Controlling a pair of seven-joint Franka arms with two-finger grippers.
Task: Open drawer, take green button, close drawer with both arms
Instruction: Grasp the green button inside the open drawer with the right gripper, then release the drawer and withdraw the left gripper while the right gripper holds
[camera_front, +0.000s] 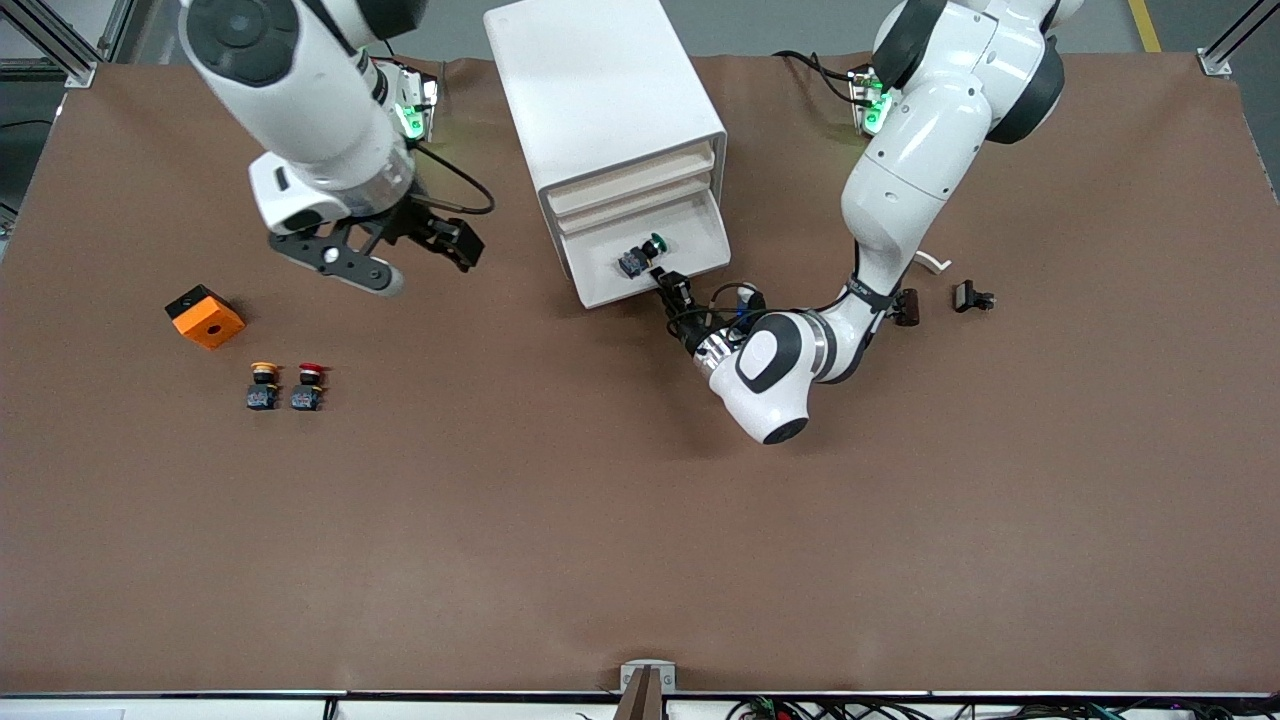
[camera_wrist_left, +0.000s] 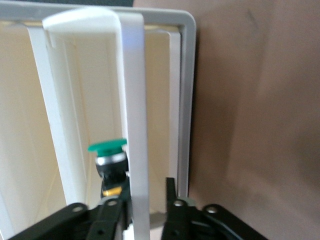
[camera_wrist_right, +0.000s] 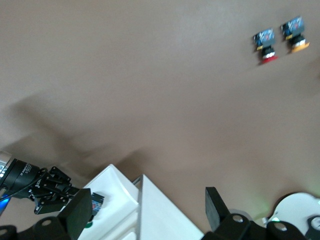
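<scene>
The smooth cream drawer (camera_front: 655, 255) stands pulled out of the boxy white cabinet (camera_front: 600, 90) — the green-capped button (camera_front: 640, 257) inside. The left gripper (camera_front: 668, 288) straddles its front lip, fingers narrowly parted; the right gripper (camera_front: 400, 255) hangs wide, waiting over matte brown table (camera_front: 600, 500).

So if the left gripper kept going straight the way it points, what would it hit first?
Most likely the drawer front: the left gripper straddles its edge already. Just past that edge sits the green button inside the drawer, though depth is hard to judge.
</scene>
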